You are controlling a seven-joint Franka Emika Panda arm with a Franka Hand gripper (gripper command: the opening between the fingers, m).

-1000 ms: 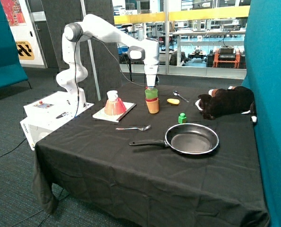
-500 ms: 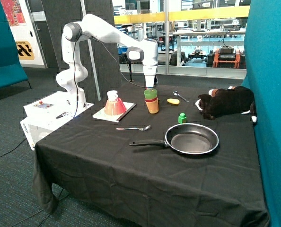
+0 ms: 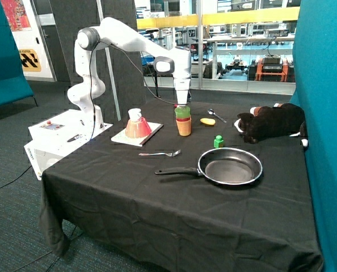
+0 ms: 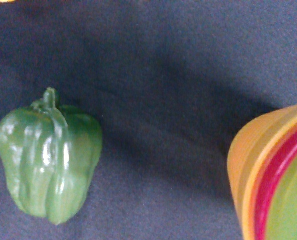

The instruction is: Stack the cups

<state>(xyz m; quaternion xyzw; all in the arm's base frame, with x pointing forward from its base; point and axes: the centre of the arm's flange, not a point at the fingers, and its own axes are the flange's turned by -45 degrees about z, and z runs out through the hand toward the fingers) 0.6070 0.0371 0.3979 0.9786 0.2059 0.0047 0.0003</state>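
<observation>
The three cups stand nested on the black table: the yellow cup [image 3: 184, 128] at the bottom, the magenta-pink cup [image 3: 183, 119] in it, the green cup [image 3: 182, 111] on top. My gripper [image 3: 182, 103] hangs straight down, right over the green cup's rim. In the wrist view the stack fills one edge: yellow wall [image 4: 248, 165], magenta rim [image 4: 276, 172], green cup [image 4: 293, 200] inside. The gripper itself does not show in that view.
A green toy pepper [image 4: 48, 160] lies on the cloth close to the stack. A salmon cone [image 3: 137, 126] stands on a white board [image 3: 129, 137]. A fork [image 3: 160, 153], a frying pan [image 3: 230, 166], a green block [image 3: 218, 141], a yellow fruit [image 3: 207, 121], a spoon [image 3: 216, 115] and a plush toy [image 3: 270, 122] lie around.
The gripper and the green cup shifted slightly sideways away from the plush toy and back. The stack otherwise stands as before.
</observation>
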